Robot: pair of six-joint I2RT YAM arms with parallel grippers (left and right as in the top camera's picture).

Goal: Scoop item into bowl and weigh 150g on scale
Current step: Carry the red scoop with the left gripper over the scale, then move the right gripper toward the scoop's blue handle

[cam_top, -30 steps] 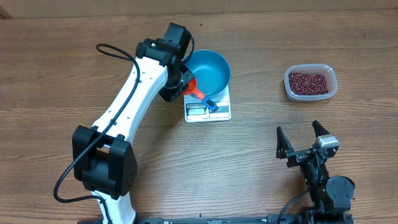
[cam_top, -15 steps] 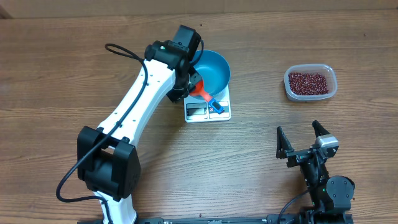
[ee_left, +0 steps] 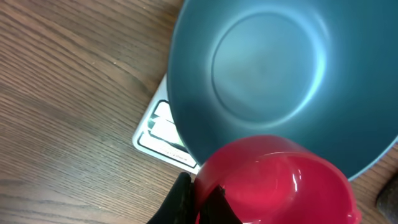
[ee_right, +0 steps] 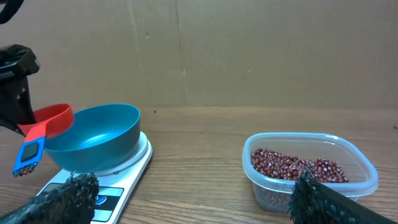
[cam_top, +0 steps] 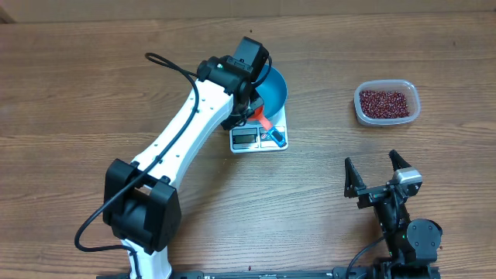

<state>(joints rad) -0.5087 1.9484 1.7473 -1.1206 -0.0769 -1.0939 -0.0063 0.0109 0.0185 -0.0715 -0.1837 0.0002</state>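
The light blue bowl (cam_top: 273,87) stands on the white scale (cam_top: 249,139), and in the left wrist view the bowl (ee_left: 280,74) has nothing in it. My left gripper (ee_left: 199,191) is shut on the orange-red scoop (ee_left: 280,180), which looks bare inside and hangs at the bowl's rim. Its blue-tipped handle (cam_top: 274,136) points out over the scale. The item, dark red beans (cam_top: 384,101), fills a clear tub (ee_right: 357,163) at the right. My right gripper (cam_top: 376,180) stands open near the front edge, apart from everything.
A brown cardboard wall (ee_right: 249,50) closes off the far side of the wooden table (cam_top: 77,93). The left arm (cam_top: 182,143) stretches diagonally from the front left up to the scale, with a black cable (cam_top: 167,63) looping beside it.
The left arm has swung to the right, carrying the scoop along the bowl's rim and covering more of the bowl. The right arm has not moved.
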